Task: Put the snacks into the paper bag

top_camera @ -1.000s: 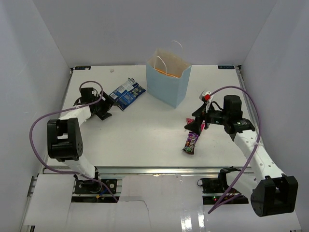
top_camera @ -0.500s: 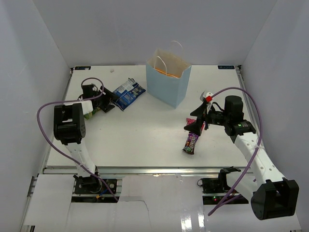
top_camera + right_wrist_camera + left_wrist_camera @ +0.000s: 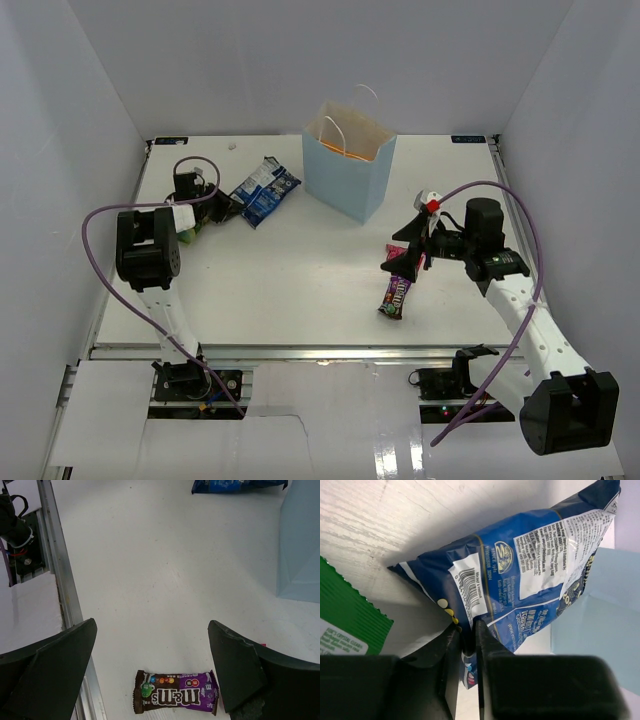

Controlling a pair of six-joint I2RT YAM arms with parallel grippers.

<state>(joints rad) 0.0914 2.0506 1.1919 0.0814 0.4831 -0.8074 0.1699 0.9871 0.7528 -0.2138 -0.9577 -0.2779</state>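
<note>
blue chip bag (image 3: 520,575) pinched by left end effector (image 3: 467,630); right end effector (image 3: 151,630) spread wide

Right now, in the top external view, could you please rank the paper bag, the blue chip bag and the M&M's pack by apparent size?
1. paper bag, clearly largest
2. blue chip bag
3. M&M's pack, smallest
The paper bag stands upright, its top nearer the camera, which may exaggerate its lead.
</note>
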